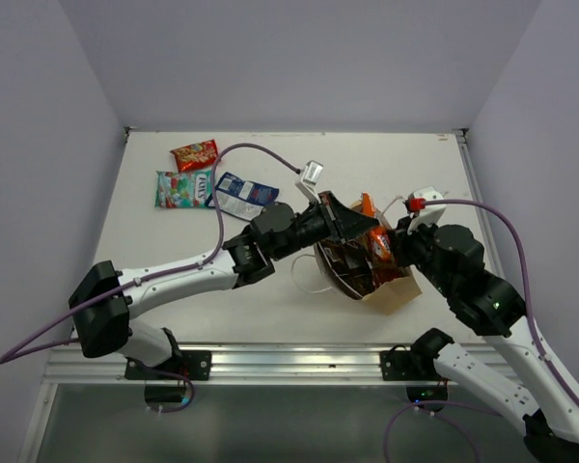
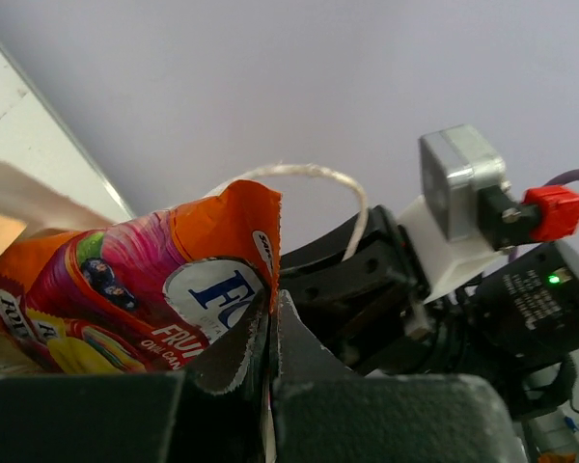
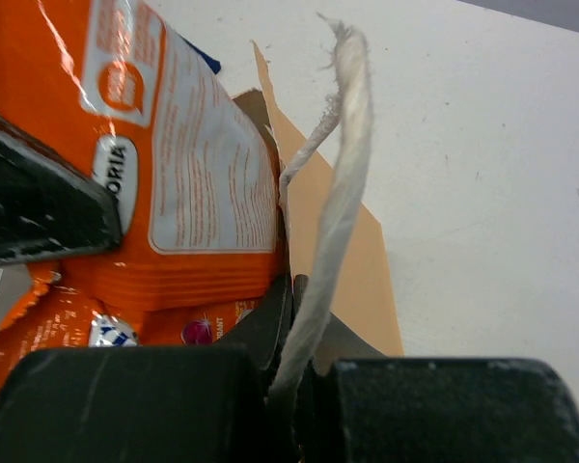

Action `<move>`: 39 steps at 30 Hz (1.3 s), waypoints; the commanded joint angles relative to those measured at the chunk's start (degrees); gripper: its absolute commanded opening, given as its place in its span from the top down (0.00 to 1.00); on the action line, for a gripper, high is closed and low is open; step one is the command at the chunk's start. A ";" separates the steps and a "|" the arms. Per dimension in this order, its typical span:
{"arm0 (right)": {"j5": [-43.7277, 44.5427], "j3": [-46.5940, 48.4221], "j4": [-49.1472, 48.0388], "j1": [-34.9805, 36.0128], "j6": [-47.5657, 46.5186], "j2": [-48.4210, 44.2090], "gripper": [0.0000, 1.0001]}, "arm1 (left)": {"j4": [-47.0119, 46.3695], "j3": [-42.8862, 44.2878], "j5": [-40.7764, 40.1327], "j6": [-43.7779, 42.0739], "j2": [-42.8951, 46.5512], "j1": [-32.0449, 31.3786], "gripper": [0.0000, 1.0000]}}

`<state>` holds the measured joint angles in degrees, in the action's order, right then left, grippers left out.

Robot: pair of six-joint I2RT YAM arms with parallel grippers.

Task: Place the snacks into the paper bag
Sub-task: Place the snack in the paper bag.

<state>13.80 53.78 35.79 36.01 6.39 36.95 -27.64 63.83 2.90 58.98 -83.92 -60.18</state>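
The tan paper bag (image 1: 394,291) lies at centre right with its mouth facing left and dark and red snacks (image 1: 352,262) inside. My left gripper (image 1: 359,228) is shut on the edge of an orange snack packet (image 2: 145,289) and holds it at the bag's mouth; its jaws (image 2: 273,318) pinch the packet's top seam. My right gripper (image 1: 401,241) is shut on the bag's rim (image 3: 357,280), with the white cord handle (image 3: 340,183) running up past its closed jaws (image 3: 294,294). The orange packet (image 3: 183,183) fills the left of the right wrist view.
Three snack packets lie on the table at the back left: a red one (image 1: 194,154), a teal-green one (image 1: 183,188) and a blue-white one (image 1: 243,193). Walls close the table on three sides.
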 commanded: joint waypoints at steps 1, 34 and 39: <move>-0.71 2.21 -1.51 0.20 0.20 -0.74 1.00 | -5.76 -2.48 -0.96 0.60 0.77 -0.02 1.00; 0.08 3.53 -1.34 0.20 -0.15 0.76 1.00 | 17.17 -10.75 -5.53 0.70 8.86 -0.11 0.60; -0.27 3.09 -1.78 0.20 -0.15 1.28 1.00 | 19.11 -10.66 -8.61 -1.41 12.19 -0.11 0.46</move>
<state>13.32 54.65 36.36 36.01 6.39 37.85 -9.82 51.05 -2.63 60.42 -75.07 -60.18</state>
